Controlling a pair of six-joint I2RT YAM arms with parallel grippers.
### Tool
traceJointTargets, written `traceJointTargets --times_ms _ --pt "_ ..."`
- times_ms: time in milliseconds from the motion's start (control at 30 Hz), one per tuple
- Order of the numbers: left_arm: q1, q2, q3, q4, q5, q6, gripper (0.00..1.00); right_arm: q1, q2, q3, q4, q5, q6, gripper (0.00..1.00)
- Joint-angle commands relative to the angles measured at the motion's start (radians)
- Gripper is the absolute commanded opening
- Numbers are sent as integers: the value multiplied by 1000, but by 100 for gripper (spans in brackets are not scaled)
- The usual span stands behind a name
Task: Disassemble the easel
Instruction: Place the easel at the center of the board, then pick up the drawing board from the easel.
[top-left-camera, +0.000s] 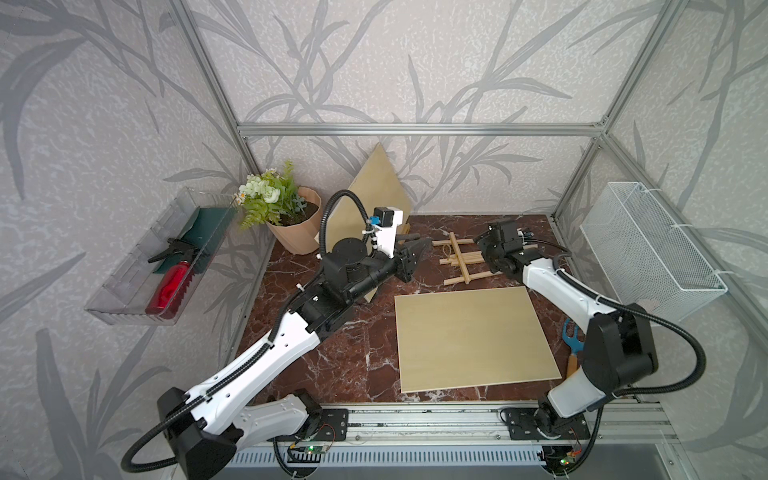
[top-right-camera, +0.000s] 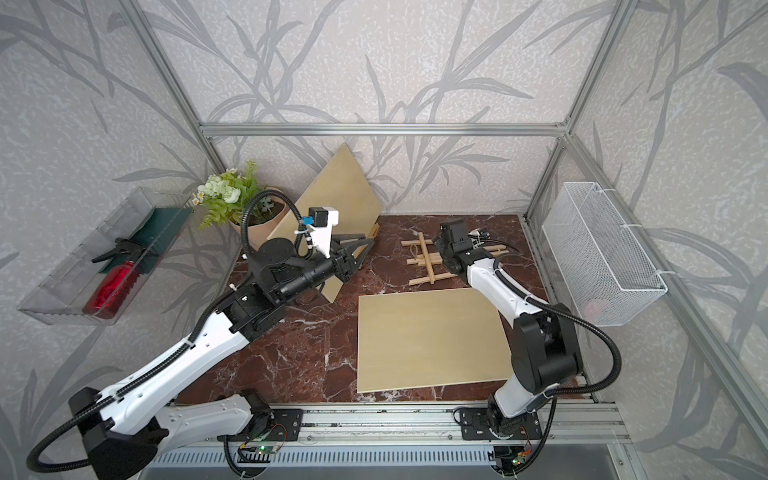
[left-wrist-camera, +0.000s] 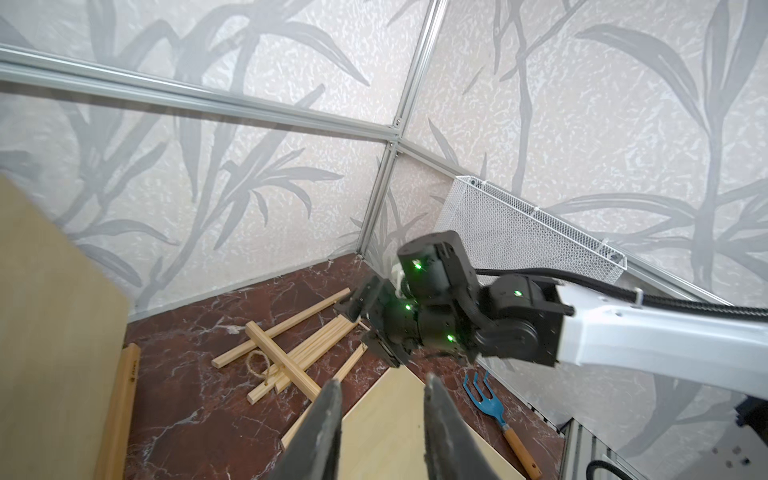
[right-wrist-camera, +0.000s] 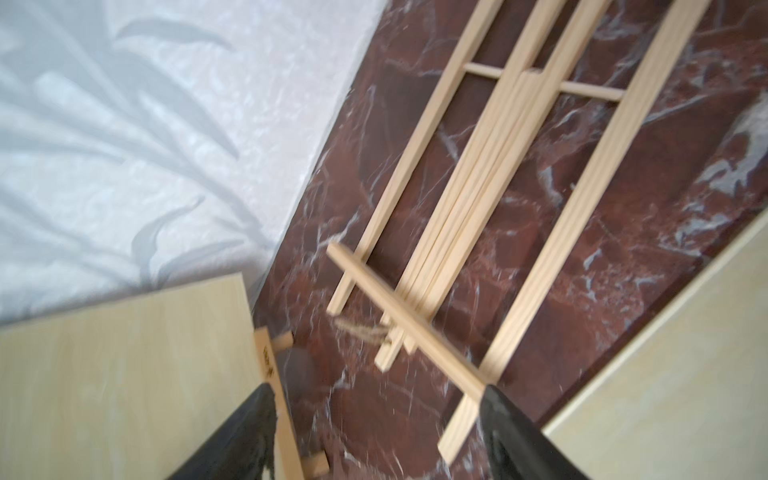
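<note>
Both top views are looking down from high in front over the whole table (top-left-camera: 332, 365), facing the back wall (top-left-camera: 415, 75). Both wrist cameras are sharing the easel (left-wrist-camera: 286, 361): left looking across from farther off, right from close above.

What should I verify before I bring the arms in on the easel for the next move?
1. Left claw open and empty: ok.
2. Right claw open, nothing between its fingers: ok.
3. Easel lying flat on the table, between the two arms: ok.
4. Right claw clear of the crossbar: cannot tell; the bar's end meets one finger in the right wrist view.
5. Easel taken apart: not ok; crossbar and legs are joined.
6. Flat board clear of the easel's legs: cannot tell; they lie very close.
</note>
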Motion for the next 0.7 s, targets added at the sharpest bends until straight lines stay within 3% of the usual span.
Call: traceJointTargets --times_ms 0,133,267,467,667 --pt "-8 -53 -35 -10 -115 29 34 24 -157 -110 164 -23 -253 77" --pt "-8 -98 -67 2 -217 22 34 72 -327 -328 293 -152 -477 74" --pt "-9 -91 -66 1 -232 3 34 214 -407 -532 419 -199 -642 74" --pt "-23 -47 -47 -15 -281 -33 37 374 -323 -596 434 -181 -840 72" --pt "-72 35 38 -131 -351 -42 42 469 -238 -719 712 -75 -915 71"
